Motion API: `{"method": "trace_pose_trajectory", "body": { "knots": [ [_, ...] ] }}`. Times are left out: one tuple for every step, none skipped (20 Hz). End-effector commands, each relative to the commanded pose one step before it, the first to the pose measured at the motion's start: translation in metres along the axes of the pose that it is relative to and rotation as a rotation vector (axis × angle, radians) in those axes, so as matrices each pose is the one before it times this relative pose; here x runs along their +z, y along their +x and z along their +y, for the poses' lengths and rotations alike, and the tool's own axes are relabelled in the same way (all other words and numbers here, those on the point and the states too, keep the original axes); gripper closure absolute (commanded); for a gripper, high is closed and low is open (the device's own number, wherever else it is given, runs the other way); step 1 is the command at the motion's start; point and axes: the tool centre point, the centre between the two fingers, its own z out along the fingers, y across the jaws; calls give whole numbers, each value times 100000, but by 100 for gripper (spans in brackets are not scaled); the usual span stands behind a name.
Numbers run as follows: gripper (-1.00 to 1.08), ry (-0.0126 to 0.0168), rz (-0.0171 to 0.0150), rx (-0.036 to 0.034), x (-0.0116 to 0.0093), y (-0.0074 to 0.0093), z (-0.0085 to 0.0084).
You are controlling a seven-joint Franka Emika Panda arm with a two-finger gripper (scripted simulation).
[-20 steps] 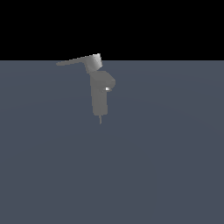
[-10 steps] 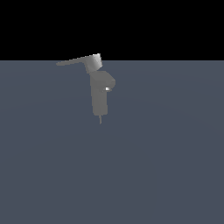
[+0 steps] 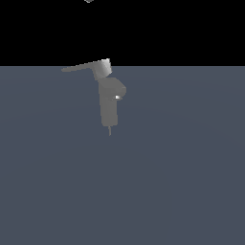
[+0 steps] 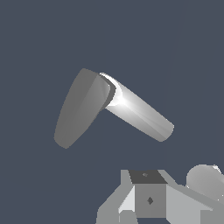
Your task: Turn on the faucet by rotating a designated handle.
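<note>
Approach stage: arm is high above the faucet [image 3: 110, 103], handle [image 3: 79, 68] untouched. Can't tell the fingers' state. Next: descend beside the lever.

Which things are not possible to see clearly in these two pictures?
- Gripper: the wrist view's edge cuts off its fingers, so open or shut is unknown; in the exterior view only a sliver shows at the top edge.
- Faucet: its small white spot is too small to identify.
</note>
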Motion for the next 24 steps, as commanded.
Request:
{"method": "trace_pose_trajectory", "body": {
  "knots": [
    [108,-1099,-542,6241,1256,615,-1735],
    [108,-493,-119,2427,518,185,-693],
    [108,-508,-74,2421,530,159,-697],
    [108,-520,-29,2413,541,131,-700],
    [108,-531,16,2405,552,104,-701],
    [108,-539,62,2395,562,76,-702],
    [108,-544,108,2386,573,48,-701],
    [108,-547,153,2374,583,20,-699],
    [108,-548,199,2363,592,-9,-697],
    [108,-547,245,2350,602,-38,-693],
    [108,-543,290,2335,611,-67,-687],
    [108,-537,335,2322,620,-95,-681],
    [108,-529,379,2307,629,-124,-673],
    [108,-519,423,2291,638,-153,-665],
    [108,-500,460,2248,638,-179,-647],
    [108,-464,477,2128,616,-197,-607],
    [108,-425,484,1998,589,-210,-564],
    [108,-388,486,1871,561,-218,-522],
    [108,-352,481,1744,531,-224,-481],
    [108,-317,472,1621,501,-225,-441],
    [108,-284,457,1499,469,-223,-403],
    [108,-253,439,1380,437,-218,-366],
    [108,-224,416,1262,405,-210,-330],
    [108,-197,390,1144,371,-201,-296]
  ]
}}
